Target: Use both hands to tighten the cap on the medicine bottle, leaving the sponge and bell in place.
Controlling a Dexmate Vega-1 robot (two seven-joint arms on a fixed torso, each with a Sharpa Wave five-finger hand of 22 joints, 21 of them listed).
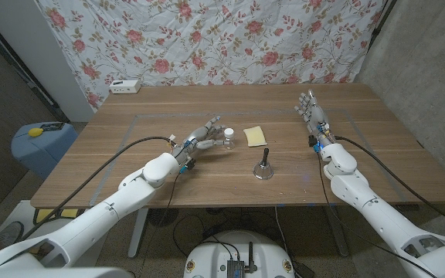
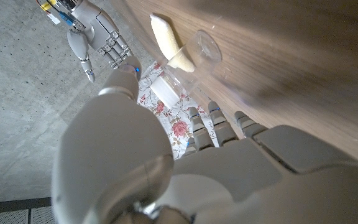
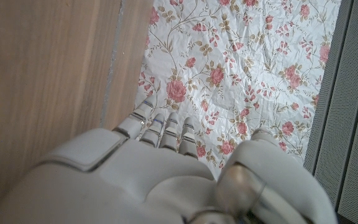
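Left hand [image 1: 204,139] reaches forward, fingers spread; right hand [image 1: 313,110] stands upright, empty.

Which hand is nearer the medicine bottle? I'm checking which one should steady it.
Left. The left hand is right at the medicine bottle, fingers reaching around it. The right hand stands well off, across the table near its far right side.

The small see-through plastic medicine bottle [image 1: 228,137] with a white cap stands on the wooden table near the middle. The flat yellow sponge [image 1: 255,136] lies just beside it, a little apart. The small silver metal bell [image 1: 263,166] with a thin dark handle stands upright, nearer the front edge of the table than the sponge.
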